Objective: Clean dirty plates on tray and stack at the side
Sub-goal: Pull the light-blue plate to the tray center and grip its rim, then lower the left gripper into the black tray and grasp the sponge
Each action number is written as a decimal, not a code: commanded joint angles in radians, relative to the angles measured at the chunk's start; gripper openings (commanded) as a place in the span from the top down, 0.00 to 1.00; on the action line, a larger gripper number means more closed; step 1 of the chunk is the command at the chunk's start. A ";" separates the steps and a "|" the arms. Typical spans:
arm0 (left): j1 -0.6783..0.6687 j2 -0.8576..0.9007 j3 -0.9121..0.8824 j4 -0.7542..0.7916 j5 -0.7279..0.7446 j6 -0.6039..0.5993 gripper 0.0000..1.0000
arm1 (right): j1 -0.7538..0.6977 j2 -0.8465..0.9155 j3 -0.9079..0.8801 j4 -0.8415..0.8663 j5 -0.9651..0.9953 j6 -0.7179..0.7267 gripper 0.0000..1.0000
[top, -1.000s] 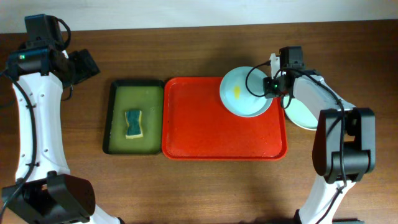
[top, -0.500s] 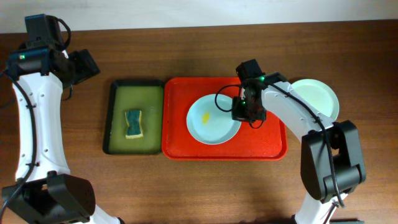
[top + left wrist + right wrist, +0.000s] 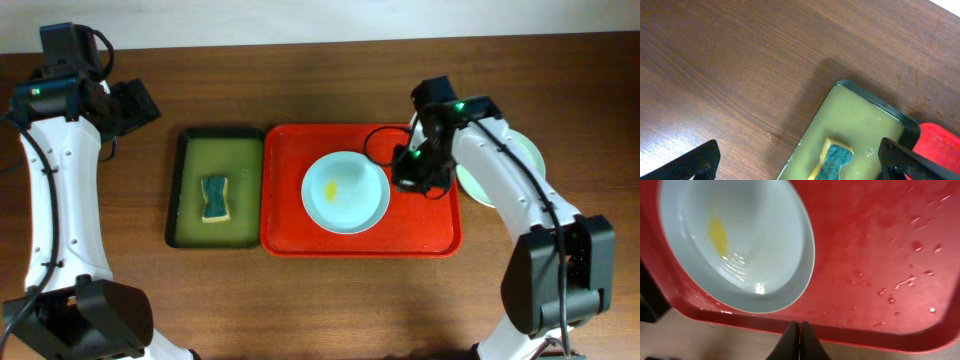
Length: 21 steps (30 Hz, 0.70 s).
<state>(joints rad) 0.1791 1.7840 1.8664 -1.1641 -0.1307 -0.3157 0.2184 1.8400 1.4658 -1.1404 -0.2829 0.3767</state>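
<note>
The pale blue plate (image 3: 345, 192) lies flat in the middle of the red tray (image 3: 290, 225), with a yellow smear left of its centre. In the right wrist view the plate (image 3: 740, 245) fills the upper left over the wet tray (image 3: 880, 255). My right gripper (image 3: 410, 173) (image 3: 800, 340) is shut and empty, just right of the plate and clear of it. A pale green plate (image 3: 478, 186) lies on the table right of the tray, partly hidden by my right arm. My left gripper (image 3: 135, 105) (image 3: 800, 162) is open and empty, high at the far left.
A smaller dark green tray (image 3: 183, 190) (image 3: 865, 107) with yellowish liquid stands left of the red tray. A blue-and-yellow sponge (image 3: 215, 199) (image 3: 832, 160) lies in it. Bare wooden table surrounds the trays.
My right gripper carried the pale blue plate from the tray's far right corner to the middle of the tray, let it go, and drew back to the right. The left arm has not moved.
</note>
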 commanded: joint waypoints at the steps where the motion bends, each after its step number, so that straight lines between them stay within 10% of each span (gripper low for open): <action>1: 0.004 -0.005 0.011 -0.001 0.003 -0.013 0.01 | 0.044 -0.003 -0.100 0.084 -0.010 0.006 0.74; 9: 0.004 -0.005 0.011 -0.001 0.003 -0.013 0.00 | 0.051 -0.002 -0.349 0.470 0.018 0.096 0.78; 13: 0.004 -0.005 0.011 -0.001 0.003 -0.013 0.00 | 0.051 -0.001 -0.357 0.537 0.104 0.160 0.96; 21: 0.004 -0.005 0.011 0.007 0.003 -0.013 0.01 | 0.050 -0.001 -0.357 0.554 0.028 0.129 0.96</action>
<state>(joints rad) 0.1791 1.7840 1.8664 -1.1637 -0.1310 -0.3157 0.2638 1.8412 1.1122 -0.5819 -0.2386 0.5186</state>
